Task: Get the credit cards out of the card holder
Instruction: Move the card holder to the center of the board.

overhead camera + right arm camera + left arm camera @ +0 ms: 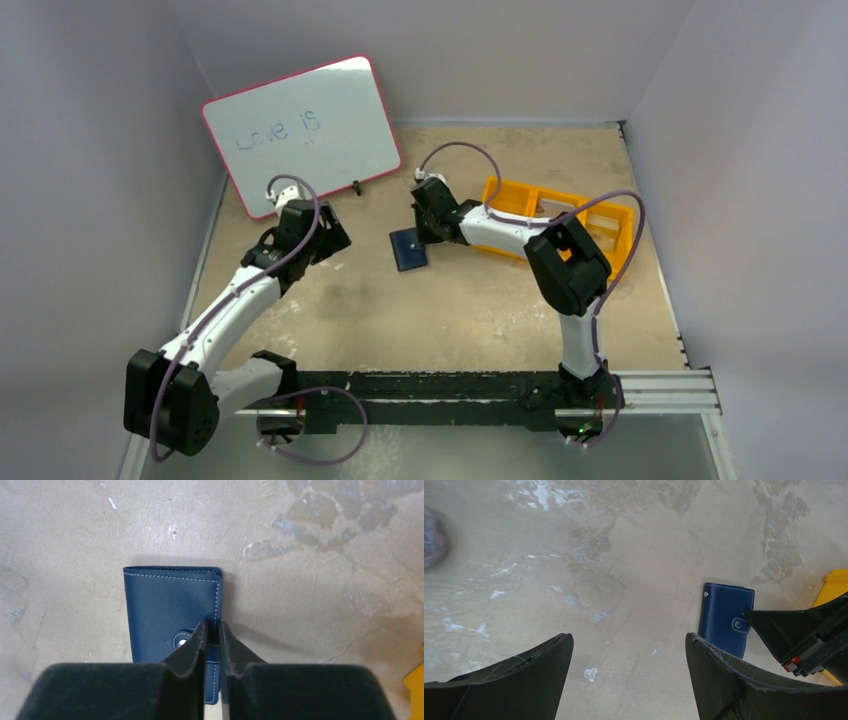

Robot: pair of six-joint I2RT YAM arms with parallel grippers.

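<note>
Progress: nothing extracted, no credit cards visible | navy-blue stitched folding card holder (pixel 170 605) lay snapped shut on mottled beige counter (pixel 310 610) | right gripper (pixel 212 627) jaws narrow over its snap tab (pixel 182 640), grip undeterminable | left gripper (pixel 629 637) jaws wide, holder beyond their right tip.

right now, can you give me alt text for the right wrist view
The right gripper, fingers nearly together, straddles the stitched edge of a closed navy card holder beside its snap tab; whether it has a grip is unclear. The holder lies flat on a worn beige table, with no cards showing.
</note>
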